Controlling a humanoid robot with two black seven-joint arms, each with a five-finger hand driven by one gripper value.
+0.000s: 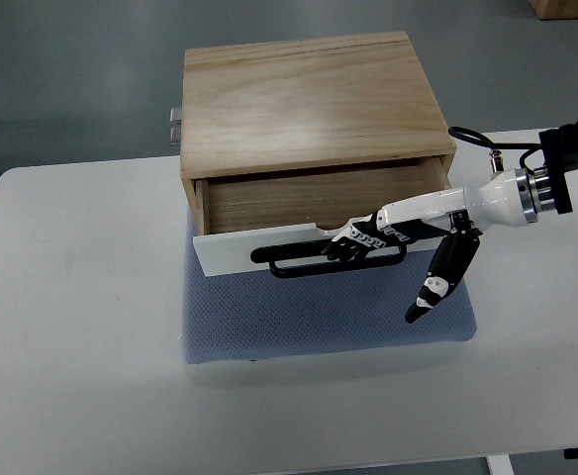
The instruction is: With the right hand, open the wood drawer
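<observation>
A light wood drawer box [309,99] stands on a blue-grey mat [319,317] on the white table. Its drawer, with a white front panel [225,252] and a black bar handle [299,263], is pulled partly out; the wooden inside [309,198] shows. My right hand [353,242] comes in from the right edge. Its fingers [346,240] are curled over the black handle, and the thumb [437,282] hangs down over the mat. The left arm is out of view.
The white table [71,327] extends left and in front of the mat. A metal hinge-like part [175,124] sticks out at the box's back left. A black cable [477,139] loops near my right wrist. Grey floor lies beyond the table.
</observation>
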